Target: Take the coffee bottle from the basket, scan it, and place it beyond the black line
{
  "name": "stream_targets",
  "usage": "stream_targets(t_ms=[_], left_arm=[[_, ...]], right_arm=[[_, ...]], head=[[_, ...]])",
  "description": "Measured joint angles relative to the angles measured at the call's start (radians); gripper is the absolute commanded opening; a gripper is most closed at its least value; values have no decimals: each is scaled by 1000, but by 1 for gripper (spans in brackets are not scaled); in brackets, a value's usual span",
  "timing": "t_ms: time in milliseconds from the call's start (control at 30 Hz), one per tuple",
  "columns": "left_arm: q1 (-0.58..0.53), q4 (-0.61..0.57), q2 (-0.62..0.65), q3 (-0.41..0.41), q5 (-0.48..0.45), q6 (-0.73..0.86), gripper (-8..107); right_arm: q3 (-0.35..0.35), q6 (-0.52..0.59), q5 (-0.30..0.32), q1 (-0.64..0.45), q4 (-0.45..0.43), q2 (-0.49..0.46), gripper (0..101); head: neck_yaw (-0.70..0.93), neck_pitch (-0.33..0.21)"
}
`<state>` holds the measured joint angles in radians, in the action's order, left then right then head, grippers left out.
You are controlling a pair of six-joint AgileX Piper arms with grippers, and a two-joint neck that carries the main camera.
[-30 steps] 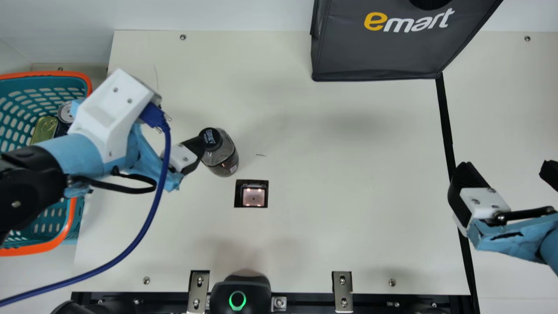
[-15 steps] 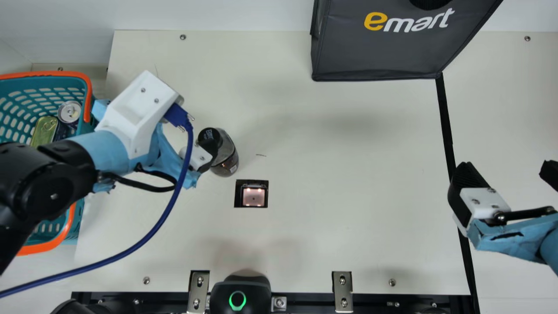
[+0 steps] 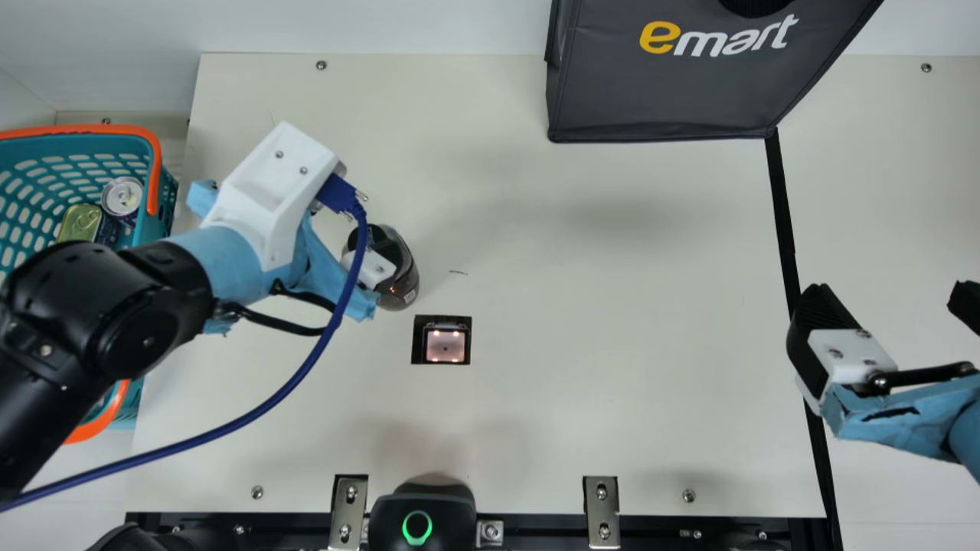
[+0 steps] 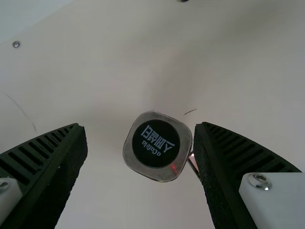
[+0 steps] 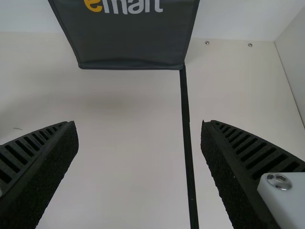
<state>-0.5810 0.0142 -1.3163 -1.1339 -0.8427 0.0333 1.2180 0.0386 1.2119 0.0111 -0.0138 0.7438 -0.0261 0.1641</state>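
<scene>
A round can (image 3: 122,197) and a gold-topped tin (image 3: 79,222) are held in the teal basket (image 3: 76,131), which is partly covered by the left arm (image 3: 145,321). The dark bag (image 3: 658,92) is set at the far side of the table, its inside hidden. The coffee bottle (image 3: 406,282) is stood upright on the table, outside the basket, near the scanner (image 3: 445,346) and well short of the black line (image 3: 782,222). In the left wrist view its cap is seen between the left gripper's (image 3: 373,268) widely parted fingers, nearer to one; whether that one is touched cannot be told. The right gripper's (image 3: 892,298) fingers are spread wide near the line, with nothing held.
</scene>
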Motion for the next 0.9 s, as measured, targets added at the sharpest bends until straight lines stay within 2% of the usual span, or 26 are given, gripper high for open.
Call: stream_targets(t_ms=[467,900], left_arm=[[-57,100,-98,-77,-48,-120,90],[-109,173,-149,-110,-94,-258,90]], right_arm=[[0,0,0,0,0,0,91],[0,0,-1,0,0,0,91]], head=[[-2,0],[-2,0]])
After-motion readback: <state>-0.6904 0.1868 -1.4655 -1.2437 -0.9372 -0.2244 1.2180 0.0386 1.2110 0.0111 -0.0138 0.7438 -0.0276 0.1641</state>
